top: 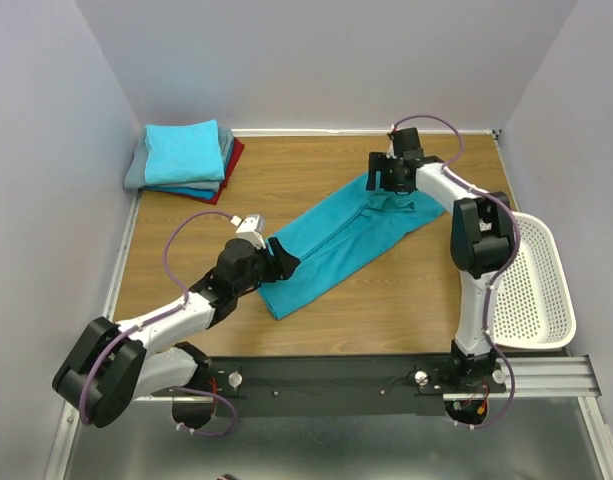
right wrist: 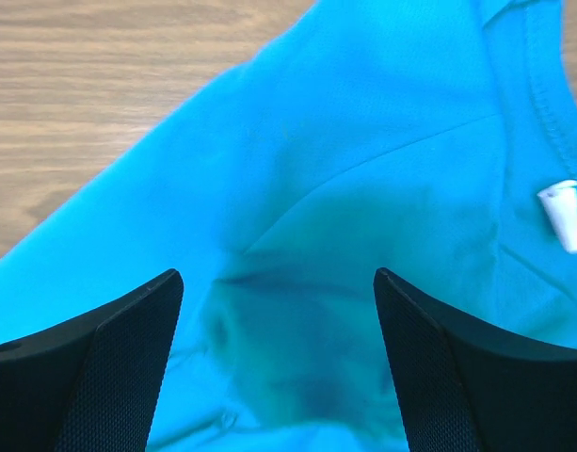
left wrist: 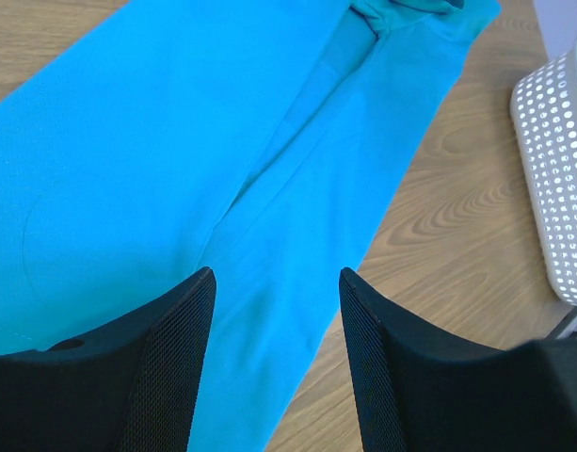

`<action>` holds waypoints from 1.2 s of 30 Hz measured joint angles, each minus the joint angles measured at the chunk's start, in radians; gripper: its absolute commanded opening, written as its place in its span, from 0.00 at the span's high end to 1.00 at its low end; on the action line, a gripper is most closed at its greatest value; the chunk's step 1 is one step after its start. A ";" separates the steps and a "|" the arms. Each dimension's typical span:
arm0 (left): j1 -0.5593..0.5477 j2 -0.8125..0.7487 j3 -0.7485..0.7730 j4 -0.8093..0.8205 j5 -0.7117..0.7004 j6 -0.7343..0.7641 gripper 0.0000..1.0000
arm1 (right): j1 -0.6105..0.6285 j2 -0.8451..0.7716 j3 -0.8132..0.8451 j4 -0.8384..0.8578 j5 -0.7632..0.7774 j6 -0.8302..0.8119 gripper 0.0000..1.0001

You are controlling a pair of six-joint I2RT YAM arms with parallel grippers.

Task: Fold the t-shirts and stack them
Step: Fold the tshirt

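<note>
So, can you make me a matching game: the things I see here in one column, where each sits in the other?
Things:
1 plain teal-blue cloth t-shirt
2 pile of folded cloth t-shirts
3 white perforated plastic basket

Places:
A right side of the wooden table
B far left corner
C middle, spread out

Pairs: 1-C, 2-B, 3-A.

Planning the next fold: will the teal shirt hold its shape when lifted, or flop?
Likely floppy: the teal shirt lies in soft creases. Probably light, being thin cloth. Pushed, it may bunch on the wood table rather than slide.
</note>
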 measured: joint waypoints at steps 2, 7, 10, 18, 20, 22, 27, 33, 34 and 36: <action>0.000 0.001 0.010 -0.014 -0.003 0.014 0.37 | 0.000 -0.047 -0.013 -0.009 -0.007 -0.001 0.11; 0.000 0.014 0.011 -0.026 -0.034 0.045 0.37 | 0.000 -0.256 -0.135 -0.009 -0.037 0.010 0.10; 0.000 0.035 -0.001 -0.013 -0.037 0.058 0.37 | 0.000 -0.352 -0.216 0.001 -0.054 0.027 0.10; 0.000 0.136 -0.023 0.060 -0.032 0.072 0.37 | 0.000 -0.303 -0.360 -0.008 -0.058 0.064 0.10; 0.000 0.174 -0.023 0.080 -0.032 0.078 0.37 | 0.000 -0.279 -0.365 -0.009 -0.054 0.071 0.10; -0.006 0.211 -0.023 0.090 -0.032 0.082 0.37 | 0.000 -0.251 -0.364 -0.004 -0.047 0.075 0.10; -0.046 0.239 -0.021 0.119 -0.034 0.079 0.37 | 0.000 -0.183 -0.302 0.002 -0.027 0.089 0.11; -0.132 0.269 -0.036 0.187 -0.037 0.037 0.37 | 0.000 -0.079 -0.175 0.032 -0.010 0.096 0.10; -0.157 0.280 -0.036 0.204 -0.036 0.024 0.37 | 0.000 -0.069 -0.163 0.035 -0.009 0.096 0.10; -0.205 0.301 -0.037 0.239 -0.034 -0.002 0.37 | 0.000 -0.044 -0.130 0.045 -0.010 0.096 0.10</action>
